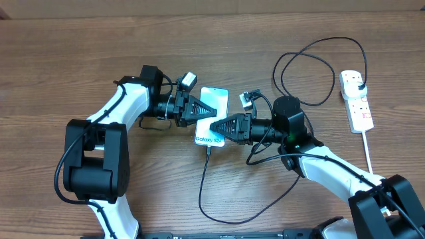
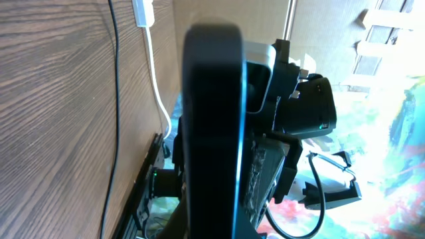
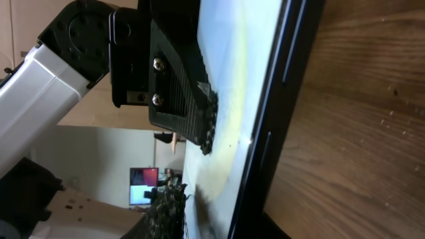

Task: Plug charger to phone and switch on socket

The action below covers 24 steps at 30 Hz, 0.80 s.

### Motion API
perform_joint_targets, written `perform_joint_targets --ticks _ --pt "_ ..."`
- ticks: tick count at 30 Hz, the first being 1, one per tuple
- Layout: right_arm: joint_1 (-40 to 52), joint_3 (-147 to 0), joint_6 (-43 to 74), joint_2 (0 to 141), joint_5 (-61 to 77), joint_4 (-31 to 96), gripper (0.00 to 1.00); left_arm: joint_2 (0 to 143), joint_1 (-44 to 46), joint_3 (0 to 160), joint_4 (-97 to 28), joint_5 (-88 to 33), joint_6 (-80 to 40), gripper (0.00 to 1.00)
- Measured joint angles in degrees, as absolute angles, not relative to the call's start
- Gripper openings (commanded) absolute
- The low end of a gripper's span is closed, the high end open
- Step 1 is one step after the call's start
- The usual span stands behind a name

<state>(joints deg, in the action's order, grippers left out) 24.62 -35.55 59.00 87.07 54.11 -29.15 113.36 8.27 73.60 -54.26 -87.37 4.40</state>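
Overhead: brown wood-grain table (image 1: 66, 60), grain running across the picture; phone (image 1: 218, 99) near the middle, screen up and lit; its long axis runs near-far with a slight tilt, "Galaxy" end toward my base; charger (image 1: 202, 186) lead reaches that near end, though I cannot tell if it is seated; it loops over the table, then swings right and away to a black plug in the far end of the socket (image 1: 359, 109); socket well off to the right, long axis also near-far, white cord (image 1: 369, 156) trailing back.
My left hand (image 1: 214, 111) comes in over the screen from the left, my right hand (image 1: 215, 126) from the right; tips just beside each other; the left is shut; clamped or parted, I cannot tell for the right.

Left wrist: phone (image 2: 209, 133) edge-on, a dark slab with a thin blue-lit line; wood table (image 2: 53, 99) at left carrying the black lead (image 2: 116, 99) and white cord (image 2: 158, 86); room beyond blurred and bright.

Right wrist: lit screen (image 3: 252, 79) fills the middle, black edge against the table (image 3: 358, 133); a ribbed pad of the left hand's fingers (image 3: 179, 86) touches the glass; pale wall behind.
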Motion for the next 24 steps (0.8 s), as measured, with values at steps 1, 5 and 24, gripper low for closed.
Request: perform_joint_targets --ticks 1,5,24 --pt "24.6 -35.6 59.4 87.1 54.6 -29.2 0.25 113.4 8.3 73.6 -54.3 -87.5 4.4 0.04" --pt "24.6 -35.6 61.1 87.1 55.7 -29.4 0.15 113.4 8.3 73.6 -54.5 -88.0 4.4 0.04" --pt "24.4 -35.2 68.4 87.7 58.2 -34.3 0.04 112.6 8.3 73.6 -54.4 -88.1 4.3 0.38"
